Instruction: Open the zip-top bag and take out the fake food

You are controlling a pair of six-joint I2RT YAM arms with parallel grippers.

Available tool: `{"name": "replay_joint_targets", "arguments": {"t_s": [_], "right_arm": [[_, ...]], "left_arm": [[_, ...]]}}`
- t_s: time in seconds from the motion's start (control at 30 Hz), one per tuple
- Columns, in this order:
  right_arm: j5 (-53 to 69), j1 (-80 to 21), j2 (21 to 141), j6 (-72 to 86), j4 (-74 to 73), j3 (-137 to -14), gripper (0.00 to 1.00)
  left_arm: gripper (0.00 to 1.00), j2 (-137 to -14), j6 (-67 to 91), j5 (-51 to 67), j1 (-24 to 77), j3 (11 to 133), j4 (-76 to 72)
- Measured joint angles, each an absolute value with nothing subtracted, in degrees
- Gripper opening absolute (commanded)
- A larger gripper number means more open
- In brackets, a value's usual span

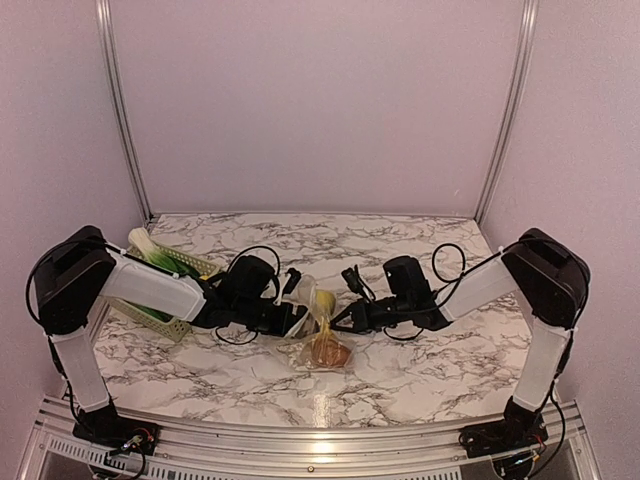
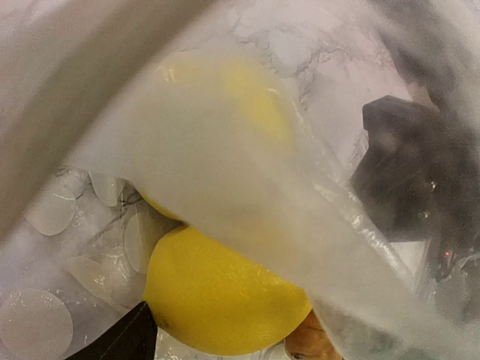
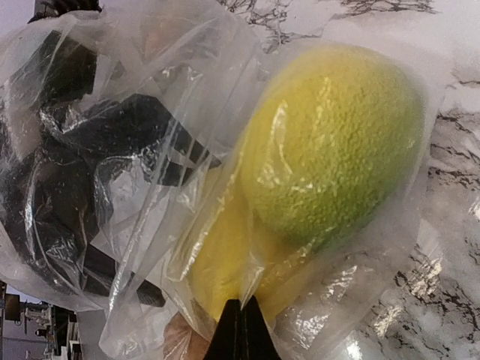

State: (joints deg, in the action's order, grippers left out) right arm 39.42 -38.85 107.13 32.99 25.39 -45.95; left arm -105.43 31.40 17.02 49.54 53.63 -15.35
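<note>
A marble table (image 1: 420,390) carries a green basket (image 1: 172,327) and zip-top bag (image 1: 322,330).

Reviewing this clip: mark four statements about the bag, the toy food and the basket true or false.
1. The right gripper is shut on the clear, white-dotted plastic zip-top bag. True.
2. The yellow plastic lemons lie bare on the marble table. False: they are inside the bag.
3. Green vegetables lie in the pale green slatted plastic basket. True.
4. The brown round lump sits in the basket. False: it is in the bag, by the lemons.
</note>
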Motion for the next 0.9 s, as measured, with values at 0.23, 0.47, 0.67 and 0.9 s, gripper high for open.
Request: {"name": "replay_joint_targets", "arguments": {"t_s": [0.23, 0.47, 0.67, 0.9], "right_arm": [[41.6, -40.3, 108.9, 33.1, 27.0, -46.6, 0.0], [42.3, -41.8, 110.1, 32.3, 27.2, -47.4, 0.0], [39.0, -42.0, 109.4, 30.9, 25.2, -47.0, 0.0], [32.5, -40.2, 107.3, 29.5, 20.1, -43.3, 0.0]], "left_arm": [[0.96, -105.8, 30.2, 16.0, 49.4, 53.5, -17.7], [0.91, -107.1, 27.8, 11.5, 49.7, 56.2, -14.7], [0.96, -107.6, 27.9, 8.2, 50.7, 57.1, -11.7], [0.96, -105.1, 27.5, 8.2, 51.9, 53.6, -10.0]]}}
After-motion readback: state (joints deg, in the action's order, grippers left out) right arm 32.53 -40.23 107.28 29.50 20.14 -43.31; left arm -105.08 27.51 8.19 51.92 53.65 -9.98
